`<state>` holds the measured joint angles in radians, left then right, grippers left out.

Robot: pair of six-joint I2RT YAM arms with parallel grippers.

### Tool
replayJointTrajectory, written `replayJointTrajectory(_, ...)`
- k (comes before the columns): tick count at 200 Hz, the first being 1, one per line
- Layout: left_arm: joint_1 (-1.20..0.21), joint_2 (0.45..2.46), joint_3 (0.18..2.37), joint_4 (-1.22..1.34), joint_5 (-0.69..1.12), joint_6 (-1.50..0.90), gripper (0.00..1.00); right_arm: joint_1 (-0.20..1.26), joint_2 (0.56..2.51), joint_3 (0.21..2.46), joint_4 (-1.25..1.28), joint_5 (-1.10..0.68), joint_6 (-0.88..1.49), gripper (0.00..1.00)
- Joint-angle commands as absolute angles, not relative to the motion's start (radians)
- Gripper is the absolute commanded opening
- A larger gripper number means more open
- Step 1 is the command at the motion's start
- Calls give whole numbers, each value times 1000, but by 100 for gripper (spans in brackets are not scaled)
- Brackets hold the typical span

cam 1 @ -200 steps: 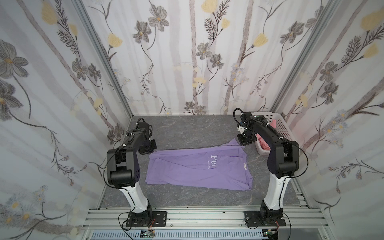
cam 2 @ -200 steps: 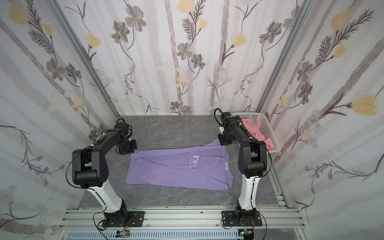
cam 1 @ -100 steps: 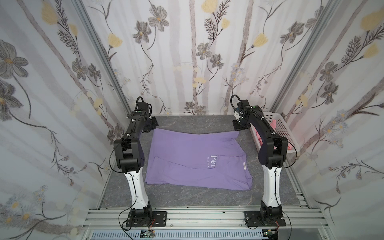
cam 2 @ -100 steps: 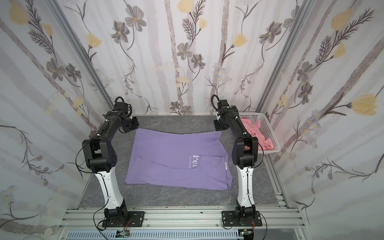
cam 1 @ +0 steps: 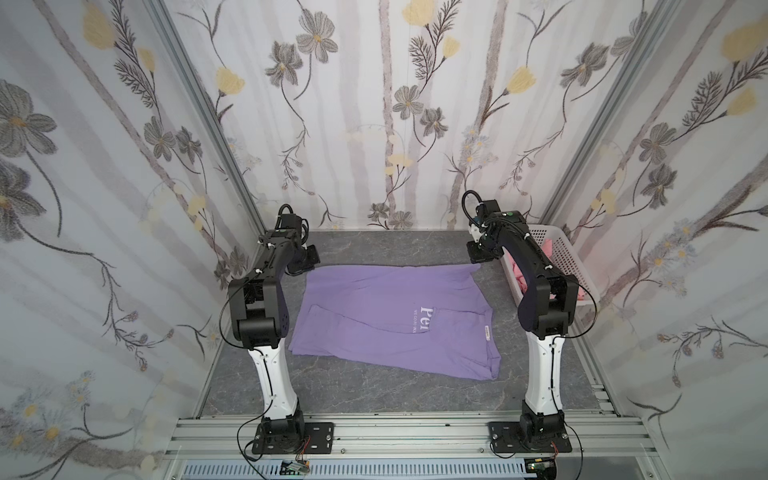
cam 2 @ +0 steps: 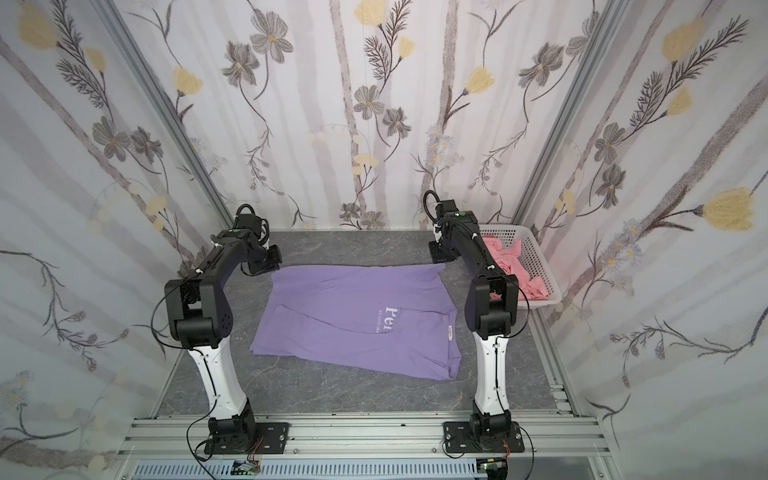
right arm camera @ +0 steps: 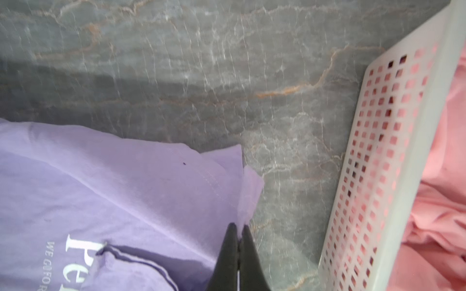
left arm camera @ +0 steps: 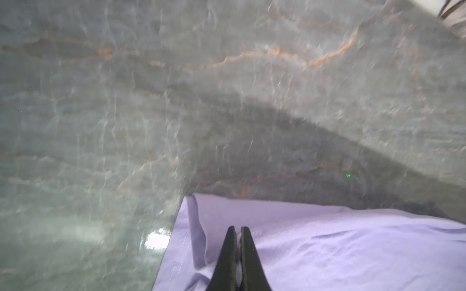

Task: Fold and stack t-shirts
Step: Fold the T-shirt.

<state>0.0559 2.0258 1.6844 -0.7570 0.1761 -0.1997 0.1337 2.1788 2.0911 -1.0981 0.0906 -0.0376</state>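
Shirt (cam 1: 395,299) spreads between your left end effector (left arm camera: 238,228) and right end effector (right arm camera: 238,225), both clenched on its corners; near side already folded over.

On my feed I see three walls (cam 1: 374,104) papered w/ grey & yellow flowers on pale stripes; alu posts (cam 1: 210,124) at back corners; surface (cam 1: 395,245) is grey marble-look w/ orange veins; slotted alu rails (cam 1: 415,432) across front; light soft, even; one glare patch (left arm camera: 156,239) in left wrist view.
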Motion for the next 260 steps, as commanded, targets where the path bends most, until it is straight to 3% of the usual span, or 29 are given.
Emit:
replayJointTrajectory(1, 73, 1951, 1558, -707, 120, -173, 0, 133, 2106, 1986, -1108, 159, -58, 0)
replayJointTrajectory(45, 101, 1893, 1375, -669, 87, -157, 0, 135, 1989, 1796, -1080, 207, -60, 0)
replayJointTrajectory(111, 113, 1917, 1370, -674, 42, -146, 0, 155, 1929, 1587, -1056, 244, -20, 0)
replayJointTrajectory(118, 115, 1916, 1376, -679, 41, -144, 13, 156, 1927, 1565, -1058, 235, -14, 0)
replayJointTrajectory(126, 114, 1913, 1377, -678, 44, -143, 42, 158, 1923, 1543, -1058, 228, -9, 3)
replayJointTrajectory(149, 114, 1904, 1384, -686, 55, -143, 78, 160, 1893, 1519, -1059, 222, 3, 12)
replayJointTrajectory(153, 114, 1900, 1386, -689, 59, -144, 95, 160, 1886, 1521, -1059, 224, 6, 15)
replayJointTrajectory(155, 114, 1898, 1388, -690, 61, -144, 99, 160, 1882, 1524, -1059, 223, 7, 18)
replayJointTrajectory(163, 114, 1892, 1395, -696, 75, -143, 100, 159, 1865, 1539, -1060, 210, 7, 26)
replayJointTrajectory(191, 112, 1836, 1440, -724, 100, -153, 100, 157, 1817, 1609, -1068, 156, 3, 37)
replayJointTrajectory(260, 35, 1821, 1485, -701, 242, -211, 100, 224, 2059, 1807, -1064, -81, -23, 35)
